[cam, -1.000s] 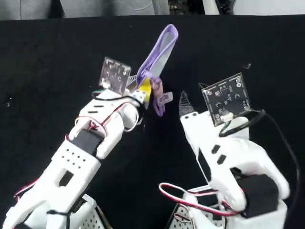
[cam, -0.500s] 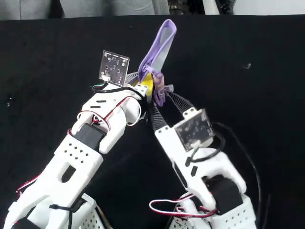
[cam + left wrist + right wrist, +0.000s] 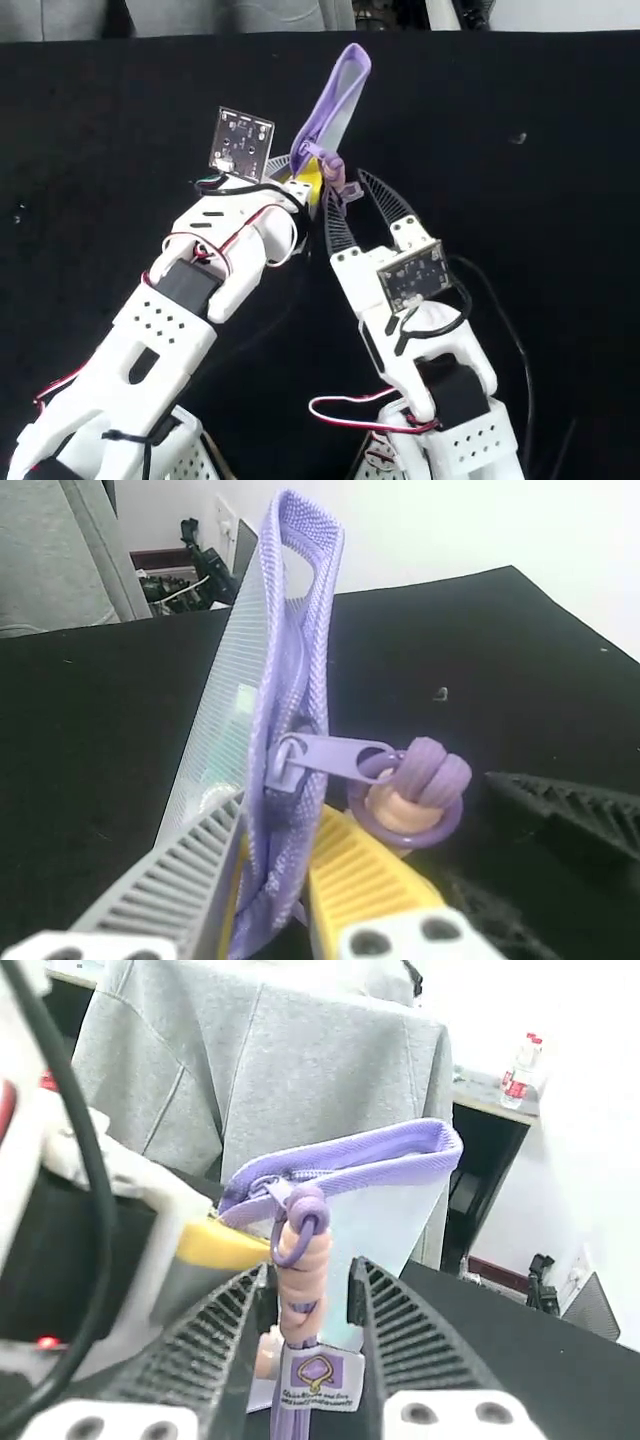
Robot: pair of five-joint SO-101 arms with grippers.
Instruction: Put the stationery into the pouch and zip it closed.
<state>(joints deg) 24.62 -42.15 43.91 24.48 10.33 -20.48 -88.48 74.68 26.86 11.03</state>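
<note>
One pouch (image 3: 337,95), two end effectors (image 3: 303,182) (image 3: 345,186), one table (image 3: 90,110).

readable text: none | purple tag (image 3: 311,1378) on pouch (image 3: 390,1160) zipper: print too small

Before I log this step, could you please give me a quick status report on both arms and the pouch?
Left gripper shut on pouch, held aloft. Right gripper open, straddling the zipper pull, not gripping. No obstruction seen.

Pouch (image 3: 260,680) upright, lower end in left hand (image 3: 282,815); zipper charm (image 3: 420,780) between fingers (image 3: 228,1325) of right hand (image 3: 308,1270).
</note>
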